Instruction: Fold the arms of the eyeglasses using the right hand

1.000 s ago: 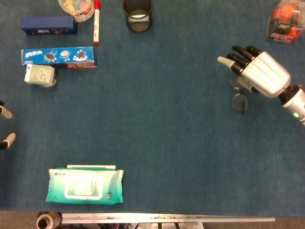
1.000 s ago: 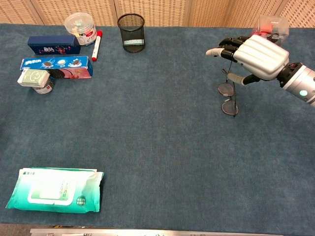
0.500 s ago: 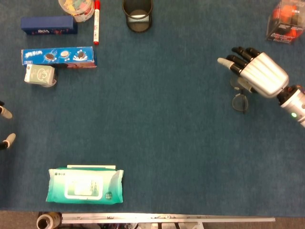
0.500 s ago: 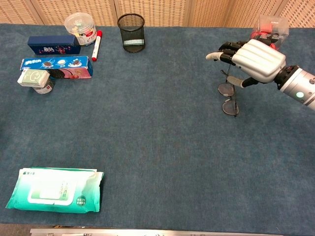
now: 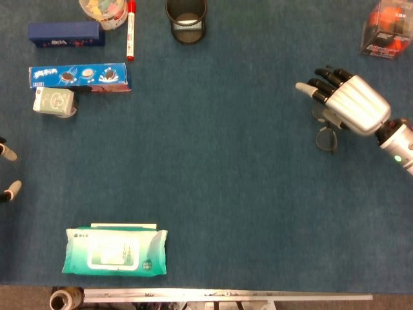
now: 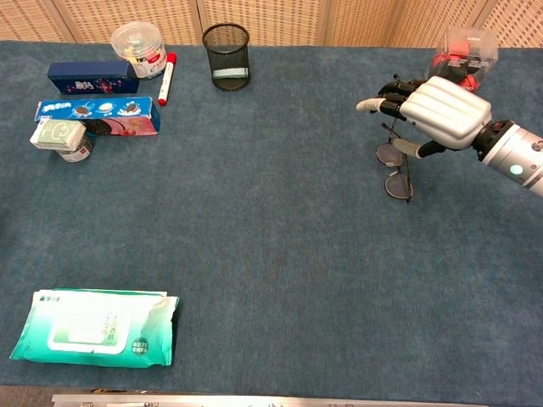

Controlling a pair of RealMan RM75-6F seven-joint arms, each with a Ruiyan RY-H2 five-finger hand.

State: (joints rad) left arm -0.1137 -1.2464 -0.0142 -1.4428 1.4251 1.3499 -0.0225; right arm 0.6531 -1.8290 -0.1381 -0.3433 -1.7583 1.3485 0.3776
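- Since a second ago your right hand [image 6: 437, 110] has lowered slightly, staying above the eyeglasses [image 6: 395, 172]; the glasses have not shifted on the blue table cover [image 6: 280, 220].
- Your right hand's fingers [image 5: 317, 82] are spread and extended, grasping nothing, with the thumb reaching down close to the frame.
- You have the eyeglasses lying on the cover right of centre, one lens [image 5: 326, 139] clear of the palm, the other partly under it.
- Your left hand [image 5: 8, 171] shows only as fingertips at the frame's left edge; you cannot tell its state.
- Far side: mesh cup [image 6: 226, 55], red marker [image 6: 166, 77], cookie box [image 6: 96, 114].
- Near left: wet-wipes pack [image 6: 93, 327].
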